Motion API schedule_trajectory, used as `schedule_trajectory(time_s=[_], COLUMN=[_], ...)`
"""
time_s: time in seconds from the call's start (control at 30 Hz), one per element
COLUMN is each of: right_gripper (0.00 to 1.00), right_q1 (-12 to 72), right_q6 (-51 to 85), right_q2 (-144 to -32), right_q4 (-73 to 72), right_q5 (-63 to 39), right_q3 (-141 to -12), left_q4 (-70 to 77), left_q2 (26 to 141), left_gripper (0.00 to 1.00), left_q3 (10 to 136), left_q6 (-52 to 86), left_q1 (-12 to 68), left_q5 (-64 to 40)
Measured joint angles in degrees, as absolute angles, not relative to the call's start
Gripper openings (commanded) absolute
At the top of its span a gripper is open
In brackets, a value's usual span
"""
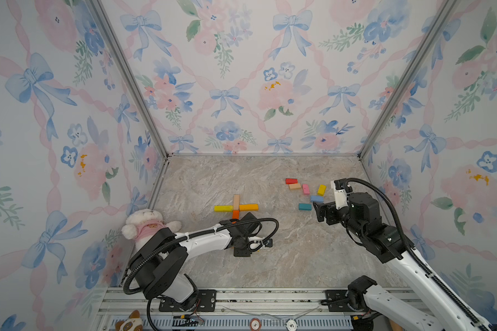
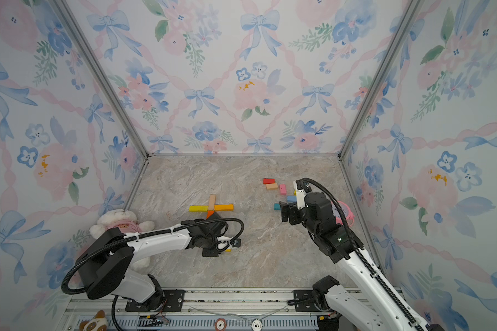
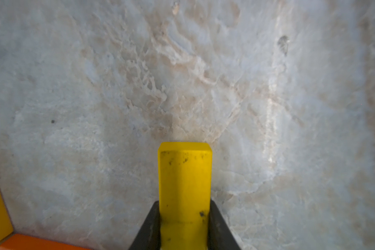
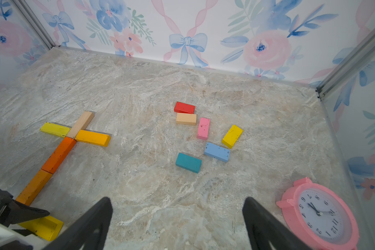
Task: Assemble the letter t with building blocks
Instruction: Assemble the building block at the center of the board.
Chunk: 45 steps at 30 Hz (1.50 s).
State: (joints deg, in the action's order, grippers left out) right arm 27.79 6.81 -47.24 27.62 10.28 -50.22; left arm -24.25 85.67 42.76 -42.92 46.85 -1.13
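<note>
A yellow building block (image 3: 184, 190) is clamped between the jaws of my left gripper (image 3: 184, 207), just above the marble floor. In the right wrist view this block (image 4: 43, 227) sits at the near end of a cross of blocks. The cross has a yellow arm (image 4: 55, 129), a tan top (image 4: 81, 124), an amber arm (image 4: 93, 137) and two orange stem blocks (image 4: 59, 154). In both top views the left gripper (image 1: 254, 248) (image 2: 226, 248) is below the cross (image 1: 236, 207). My right gripper (image 4: 178, 203) (image 1: 322, 212) hangs open and empty beside several loose short blocks (image 4: 188, 162).
The loose blocks are red (image 1: 291, 180), peach (image 1: 294, 186), pink (image 1: 306, 189), yellow (image 1: 321, 190), blue (image 1: 316, 198) and teal (image 1: 304, 206). A pink alarm clock (image 4: 318, 214) lies by the right wall. A white plush bear (image 1: 147, 226) leans in the left corner behind the left arm.
</note>
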Motion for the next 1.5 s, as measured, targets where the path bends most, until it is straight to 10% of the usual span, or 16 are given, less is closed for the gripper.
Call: schedule_trajectory(time_s=[1.5], right_gripper=[0.96], right_q1=[27.79], right_q6=[6.83], right_q2=[-47.27], right_q4=[27.44], right_q5=[9.45], right_q3=[-49.74], left_q4=[-22.35], left_q2=[83.29], left_gripper=[0.19], left_q3=[40.27], left_q6=[-46.11], left_q1=[45.71], left_q5=[0.25])
